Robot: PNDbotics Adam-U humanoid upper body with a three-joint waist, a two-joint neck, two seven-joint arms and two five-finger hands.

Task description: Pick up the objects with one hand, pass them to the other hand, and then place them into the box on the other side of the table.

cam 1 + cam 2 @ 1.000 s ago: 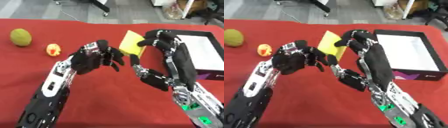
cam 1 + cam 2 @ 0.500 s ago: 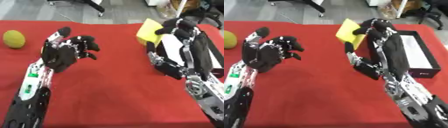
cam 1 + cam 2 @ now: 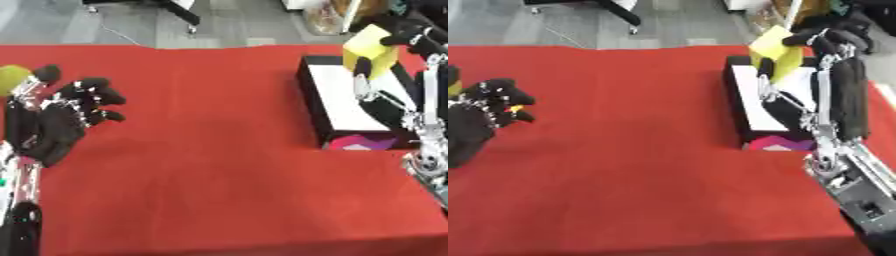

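This looks like an office or lab floor: beyond the left hand (image 3: 54, 125) the red-covered table (image 3: 210, 150) ends at grey flooring (image 3: 131, 22), where a black chair base (image 3: 171, 10) stands (castors, I think), with a bag (image 3: 328, 20) behind the right hand (image 3: 833, 40).

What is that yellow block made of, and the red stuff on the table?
The yellow block looks like soft matte foam or sponge, though hard to tell. The red table cover looks like felt or cloth: flat, dull, no shine.
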